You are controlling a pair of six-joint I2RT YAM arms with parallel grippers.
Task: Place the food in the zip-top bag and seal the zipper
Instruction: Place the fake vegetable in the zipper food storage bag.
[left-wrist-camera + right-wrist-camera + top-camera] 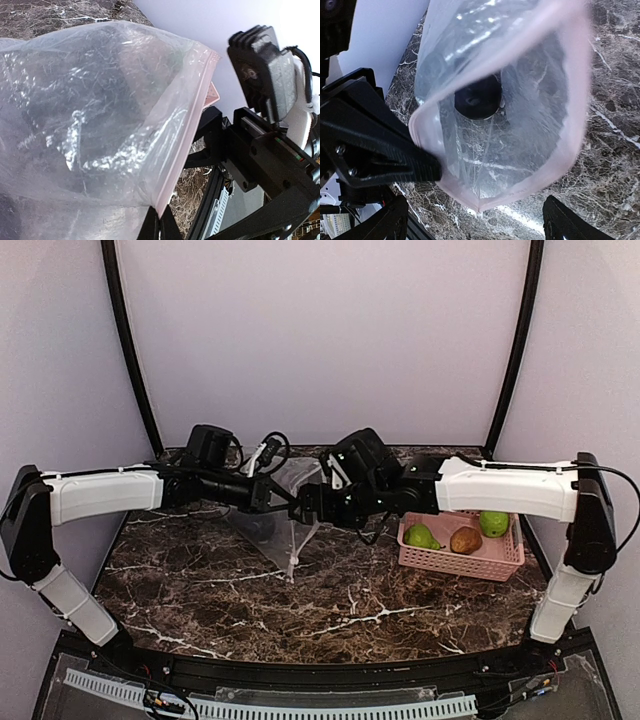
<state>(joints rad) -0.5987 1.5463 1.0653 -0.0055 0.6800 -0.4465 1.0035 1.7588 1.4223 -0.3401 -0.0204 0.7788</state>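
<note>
Centrally, the left gripper (160, 225) pinches the zip-top bag (90, 115) by its pink zipper (187, 125). The right gripper (477, 215) stands wide, the open mouth's corner between its fingers (565, 222). A dark eggplant (477, 97) lies inside. The pear (420, 536), potato (465, 540) and round fruit (493, 524) sit in the pink basket (455, 562).

Arms meet over the clear zip-top bag (283, 540); pear (421, 536), brown lump (465, 540) and round green fruit (493, 524) sit in the pink basket (455, 563).
</note>
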